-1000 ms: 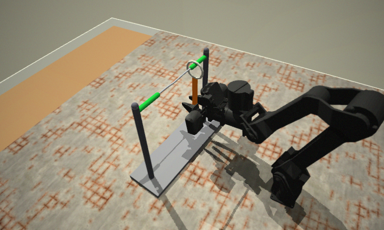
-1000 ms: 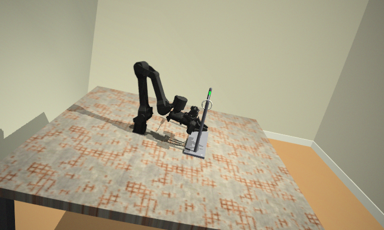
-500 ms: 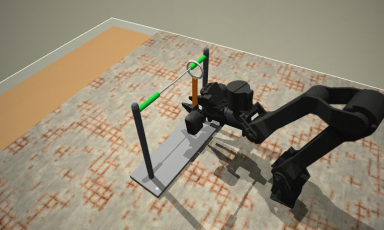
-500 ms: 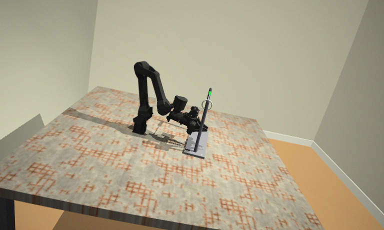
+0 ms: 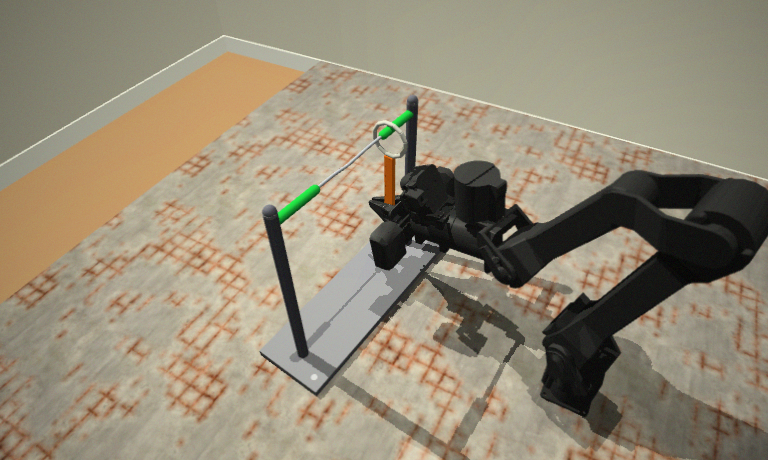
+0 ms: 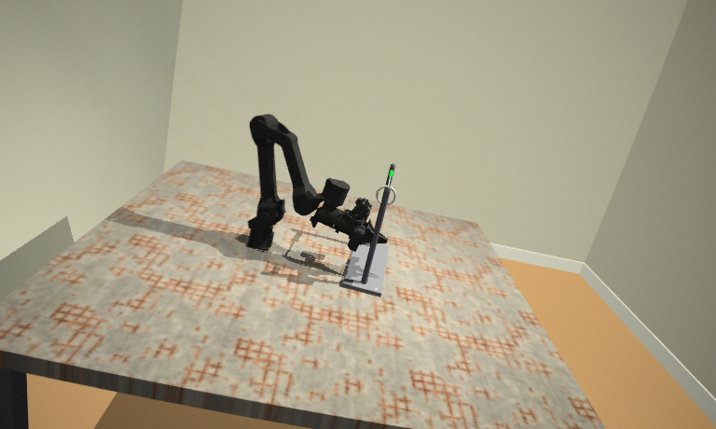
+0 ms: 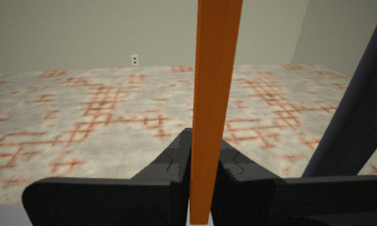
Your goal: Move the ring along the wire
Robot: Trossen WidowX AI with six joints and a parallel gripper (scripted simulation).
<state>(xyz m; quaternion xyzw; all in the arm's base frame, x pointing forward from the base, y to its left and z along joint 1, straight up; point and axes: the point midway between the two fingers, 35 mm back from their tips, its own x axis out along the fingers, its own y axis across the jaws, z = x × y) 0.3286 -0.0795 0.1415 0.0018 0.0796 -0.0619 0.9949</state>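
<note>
Left of centre in the top view stood the near post [image 5: 286, 280], its green sleeve [image 5: 298, 203] unreached. The grey wire [image 5: 348, 163] ran up and right from there to the ring [image 5: 389, 139], which hung on the far green sleeve [image 5: 399, 122] beside the far post [image 5: 411, 128]. Below it the handle [image 5: 389, 179] dropped into the gripper [image 5: 389, 207], clamped tight on the lower end. Grasp made, by the look of it; the whole slide, release and retreat were left.
</note>
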